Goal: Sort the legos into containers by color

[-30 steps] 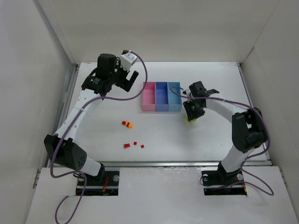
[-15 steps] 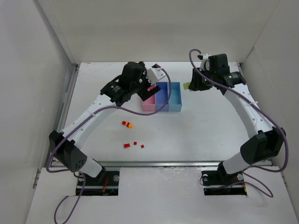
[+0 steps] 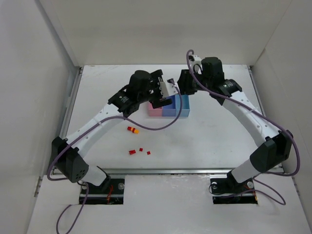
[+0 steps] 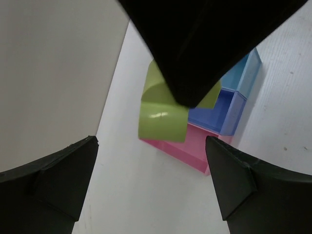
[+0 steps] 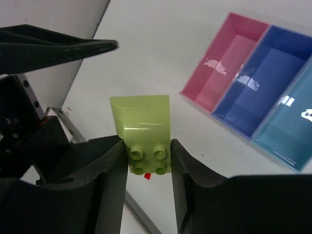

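Only the wrist views show the sloped yellow-green plastic brick (image 5: 141, 117) pinched by the right gripper (image 5: 146, 146), aloft near the pink, blue and cyan three-bin plastic tray (image 3: 179, 113), with the left gripper (image 4: 151, 146) spread wide and empty, while small red plastic bricks (image 3: 132, 152) lie well apart from that tray.

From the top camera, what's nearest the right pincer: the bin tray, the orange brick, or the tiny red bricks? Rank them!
1. Bin tray, at the back, just by the right pincer gripping a yellow-green brick.
2. Orange brick, mid-table, toward the left.
3. Tiny red bricks, near the front edge, left.
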Motion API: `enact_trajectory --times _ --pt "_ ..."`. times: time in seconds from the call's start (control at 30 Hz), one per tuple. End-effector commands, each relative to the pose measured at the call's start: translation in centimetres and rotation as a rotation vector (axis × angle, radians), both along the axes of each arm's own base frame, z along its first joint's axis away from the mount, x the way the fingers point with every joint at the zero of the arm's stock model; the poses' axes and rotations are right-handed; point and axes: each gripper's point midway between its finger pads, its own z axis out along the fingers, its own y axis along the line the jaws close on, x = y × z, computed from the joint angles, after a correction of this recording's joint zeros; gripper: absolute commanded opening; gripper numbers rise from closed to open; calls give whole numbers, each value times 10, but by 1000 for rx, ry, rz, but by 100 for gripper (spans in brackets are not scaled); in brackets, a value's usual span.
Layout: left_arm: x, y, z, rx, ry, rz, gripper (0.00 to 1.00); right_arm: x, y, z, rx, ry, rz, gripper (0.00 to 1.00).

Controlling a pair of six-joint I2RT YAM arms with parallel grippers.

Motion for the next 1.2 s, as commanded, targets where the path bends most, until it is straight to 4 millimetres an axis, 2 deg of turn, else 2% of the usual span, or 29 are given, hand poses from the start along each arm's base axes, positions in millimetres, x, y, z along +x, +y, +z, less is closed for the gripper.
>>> enact_trajectory --times 0.0,0.07,0.1,0.23,0.3,0.4,0.5,0.6,0.73,0.8,0.83,0.9,0.93,1.0,1.1,1.17 --pt "-11 -19 35 -70 -100 -121 91 6 15 23 74 -69 -2 0" --pt "-12 -22 41 -90 -84 -127 88 7 16 21 75 -71 -2 0" --pt "-12 -22 33 -88 -50 -136 86 4 19 21 80 -64 3 0" --pt "-17 -19 29 -126 24 -181 76 2 23 15 72 -47 12 0" --pt "-20 -19 27 -123 38 -193 65 2 23 15 72 -47 12 0" --pt "-20 -20 33 -138 44 -187 54 -1 27 19 76 -59 35 0" --pt "-15 -17 28 -130 52 -157 56 -2 26 17 61 -64 42 0" --pt "-13 -19 37 -152 33 -155 66 -3 26 15 57 -55 42 0" --pt "-15 -21 37 -149 31 -156 63 -7 33 11 49 -54 65 0" --pt "-14 -19 35 -141 36 -144 55 -7 33 11 49 -54 65 0" --pt "-14 -19 35 -141 36 -144 44 -7 33 11 49 -54 65 0" --pt "-14 -19 35 -136 29 -147 33 -7 33 11 49 -54 65 0" --pt "-12 -17 35 -132 26 -134 23 -7 34 15 53 -62 65 0" --pt "-12 -21 31 -123 31 -132 16 -9 37 15 53 -61 74 0" --pt "-11 -19 28 -109 30 -109 0 -11 36 19 57 -70 74 0" --pt "-9 -19 26 -101 36 -100 0 -14 39 19 58 -69 84 0"
